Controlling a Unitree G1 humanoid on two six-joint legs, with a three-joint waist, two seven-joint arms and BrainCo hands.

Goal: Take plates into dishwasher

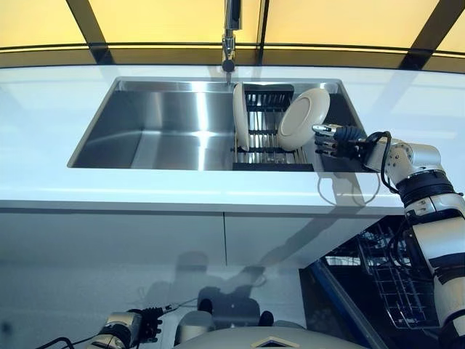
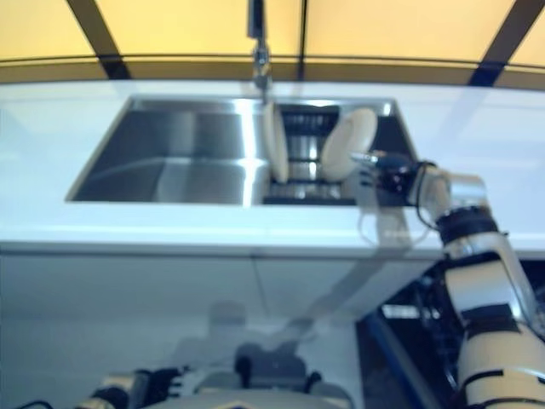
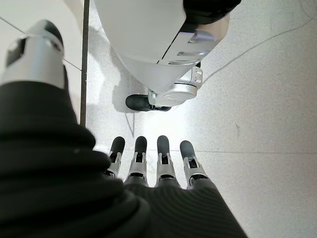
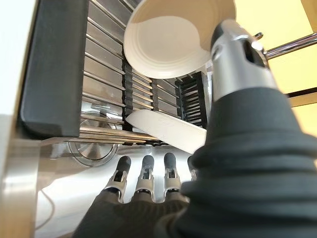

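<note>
Two white plates stand in a black drying rack (image 1: 265, 149) at the right end of the steel sink (image 1: 156, 127). One plate (image 1: 240, 116) stands on edge; the other plate (image 1: 304, 118) leans with its face toward me. In the right wrist view both show, the leaning plate (image 4: 171, 44) and the edge-on plate (image 4: 166, 130). My right hand (image 1: 336, 140) hovers over the sink's right end, just beside the leaning plate's lower rim, fingers (image 4: 144, 174) straight and holding nothing. My left hand (image 1: 139, 324) hangs low near the floor, fingers (image 3: 148, 153) straight, empty.
A faucet (image 1: 230, 36) rises behind the sink's middle. White counter (image 1: 182, 193) surrounds the sink, with cabinet fronts below. A wire dishwasher basket (image 1: 389, 280) is pulled out at the lower right, under my right arm.
</note>
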